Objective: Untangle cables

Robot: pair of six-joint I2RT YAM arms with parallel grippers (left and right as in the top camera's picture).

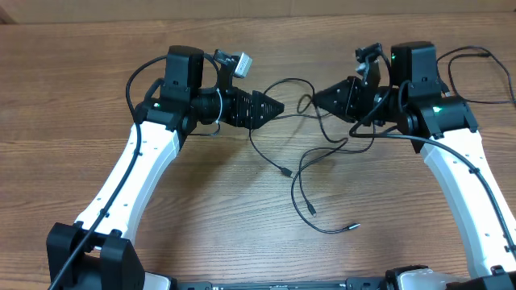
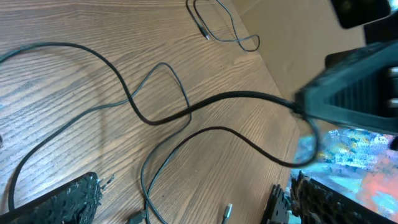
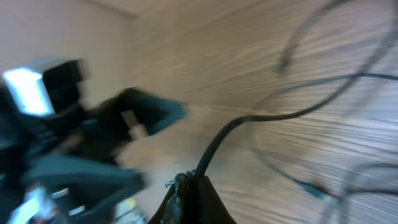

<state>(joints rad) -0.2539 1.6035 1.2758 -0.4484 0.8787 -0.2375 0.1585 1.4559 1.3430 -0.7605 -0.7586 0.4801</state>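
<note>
Several thin black cables lie looped over one another on the wooden table between the two arms, with small plugs at their ends. My right gripper points left and is shut on one cable, which rises straight out of its closed tips. My left gripper faces it from the left, open with nothing held. In the left wrist view its fingers stand far apart above crossing cables. The right gripper shows there pinching a strand.
Loose cable ends with plugs lie toward the near side of the table. A thicker black arm cable runs over the right arm. The wooden table extends to the left.
</note>
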